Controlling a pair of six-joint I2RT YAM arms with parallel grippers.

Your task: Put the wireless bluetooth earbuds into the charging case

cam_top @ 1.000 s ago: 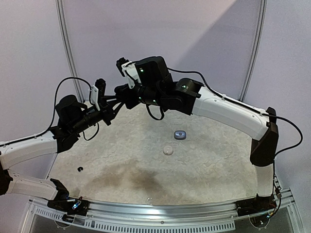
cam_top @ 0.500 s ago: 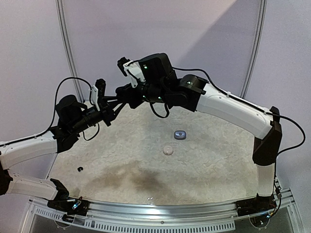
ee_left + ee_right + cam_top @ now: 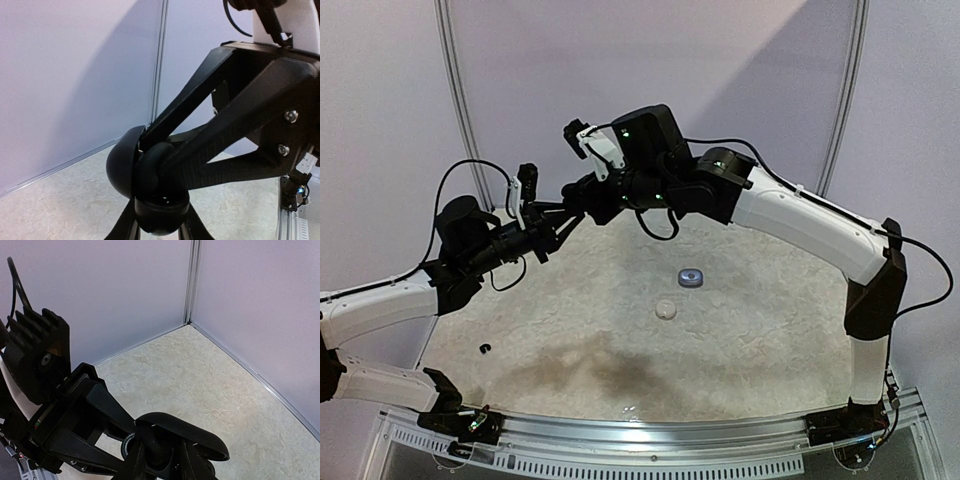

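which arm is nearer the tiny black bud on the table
Left. The left arm lies just left of the black bud; the right arm spans the far right side, well away.

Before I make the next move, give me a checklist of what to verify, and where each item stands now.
1. Black case clamped in the left gripper: ok.
2. Lid swung open: ok.
3. Right gripper tips at the case: ok.
4. Bud held in the right gripper: cannot tell, hidden.
5. All buds stowed: not ok, a small black bud lies loose on the table.
6. Grey case and clear case apart from both arms: ok.
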